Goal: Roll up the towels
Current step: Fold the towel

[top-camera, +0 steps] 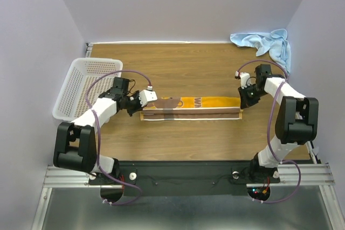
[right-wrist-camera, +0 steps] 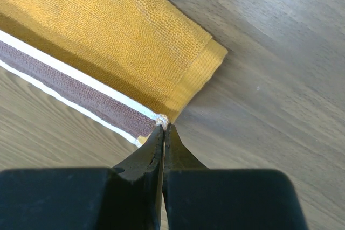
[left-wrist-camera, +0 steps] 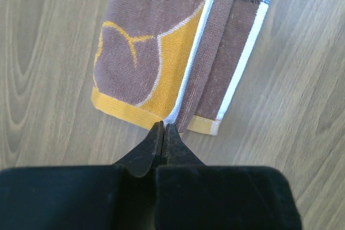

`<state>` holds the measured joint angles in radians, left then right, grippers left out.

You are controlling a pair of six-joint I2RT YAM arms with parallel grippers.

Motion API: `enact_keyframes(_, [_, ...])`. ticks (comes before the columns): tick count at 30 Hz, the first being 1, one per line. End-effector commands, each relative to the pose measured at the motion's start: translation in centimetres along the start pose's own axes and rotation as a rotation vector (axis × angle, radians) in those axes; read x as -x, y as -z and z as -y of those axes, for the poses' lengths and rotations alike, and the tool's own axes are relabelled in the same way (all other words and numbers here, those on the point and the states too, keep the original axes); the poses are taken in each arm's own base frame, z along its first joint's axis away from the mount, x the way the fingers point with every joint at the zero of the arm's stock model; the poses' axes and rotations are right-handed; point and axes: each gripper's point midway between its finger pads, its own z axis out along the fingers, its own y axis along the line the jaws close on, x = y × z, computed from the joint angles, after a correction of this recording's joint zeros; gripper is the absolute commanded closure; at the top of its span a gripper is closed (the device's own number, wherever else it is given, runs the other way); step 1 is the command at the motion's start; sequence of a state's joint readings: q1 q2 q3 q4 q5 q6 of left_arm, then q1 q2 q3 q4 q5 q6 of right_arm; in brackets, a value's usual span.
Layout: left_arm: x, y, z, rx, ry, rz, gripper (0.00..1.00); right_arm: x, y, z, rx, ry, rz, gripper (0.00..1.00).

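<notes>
The lavender-walled bay holds a wood-grain table (top-camera: pixel 188 63), and I report from the larger items down. A white perforated basket (top-camera: pixel 81 87) sits tilted at the left edge. The plain blue towel (top-camera: pixel 264 44) lies crumpled in the far right corner, untouched. The mustard towel (top-camera: pixel 191 107) lies flat across the middle of the table, folded lengthwise into a long strip, with its brown and white border along the near side. My left gripper (left-wrist-camera: pixel 163 129) is pressed together at the strip's left end, the tips meeting on the white seam at the hem. My right gripper (right-wrist-camera: pixel 163 126) is likewise closed at the right end, apparently nipping the corner where the white stripe ends. In my judgement the strip is laid ready and rolling has not begun. To do it well, one end should turn over tightly onto itself. The opposite end should be kept taut and square, the border edges aligned throughout, so that the roll does not cone or drift sideways.
</notes>
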<state>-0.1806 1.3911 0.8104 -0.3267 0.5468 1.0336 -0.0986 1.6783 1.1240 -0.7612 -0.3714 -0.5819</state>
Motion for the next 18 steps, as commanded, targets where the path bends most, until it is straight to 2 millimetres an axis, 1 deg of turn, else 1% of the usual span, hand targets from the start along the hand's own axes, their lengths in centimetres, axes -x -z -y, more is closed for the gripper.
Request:
enact_keyframes(1, [-0.8, -0.3, 0.6, -0.003, -0.058, -0.050, 1.00, -0.1, -0.3, 0.8, -0.010, 0.019, -0.004, 1.00])
enact_keyframes(6, [-1.3, -1.0, 1.1, 0.004, -0.075, -0.073, 1.00, -0.5, -0.4, 0.7, -0.008, 0.022, -0.015, 0.99])
enact_keyframes(12, [-1.8, -1.5, 1.2, 0.007, -0.059, -0.096, 0.98, -0.3, -0.3, 0.7, -0.009, 0.023, -0.009, 0.99])
enact_keyframes(13, [-1.7, -1.4, 1.1, 0.009, -0.061, -0.096, 0.96, -0.2, -0.1, 0.7, -0.011, 0.025, -0.005, 0.98])
enact_keyframes(15, [-1.7, -1.2, 1.0, 0.017, -0.063, -0.098, 0.89, -0.3, 0.0, 0.5, -0.005, 0.028, -0.005, 0.92])
enact_keyframes(16, [-1.6, -1.1, 1.0, 0.017, -0.066, -0.096, 0.86, -0.3, 0.4, 0.3, -0.007, 0.043, 0.002, 0.89])
enact_keyframes(17, [-1.6, -1.0, 1.3, 0.007, -0.068, -0.099, 0.85, -0.4, 0.6, 0.0, -0.001, 0.046, 0.002, 0.89])
enact_keyframes(18, [-1.2, -0.6, 1.4, 0.006, -0.081, -0.083, 0.83, -0.4, 0.8, 0.0, -0.005, 0.052, 0.007, 0.88])
